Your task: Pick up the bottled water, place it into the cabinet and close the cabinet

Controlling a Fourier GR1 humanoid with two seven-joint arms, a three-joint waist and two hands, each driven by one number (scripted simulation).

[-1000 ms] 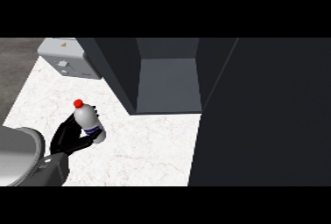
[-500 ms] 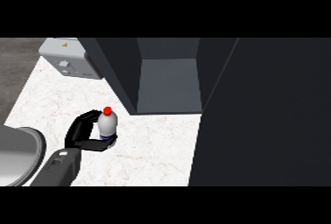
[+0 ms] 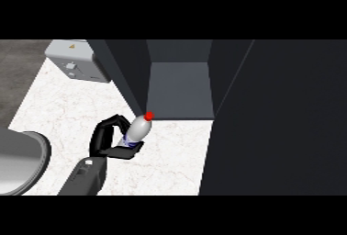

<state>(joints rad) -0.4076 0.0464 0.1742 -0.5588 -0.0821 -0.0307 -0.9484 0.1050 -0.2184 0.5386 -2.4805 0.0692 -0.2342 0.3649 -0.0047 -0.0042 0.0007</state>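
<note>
The water bottle (image 3: 139, 129) is white with a red cap and a blue label. It hangs above the marble counter (image 3: 61, 114), tilted with its cap pointing at the cabinet. My left hand (image 3: 108, 137) is shut on its lower half, fingers curled round the left side and thumb under the base. The cap is just in front of the dark cabinet's (image 3: 125, 69) open compartment, whose grey shelf (image 3: 180, 87) shows inside. The cabinet door (image 3: 284, 119) stands open at the right as a large dark panel. My right hand is not visible.
A grey box-shaped appliance (image 3: 78, 59) stands at the back left of the counter. A grey rounded object (image 3: 20, 163) fills the lower left corner. The dark door hides everything to the right.
My left hand has carried the bottle to the right and further towards the cabinet opening. The bottle now tilts with its cap towards the shelf.
</note>
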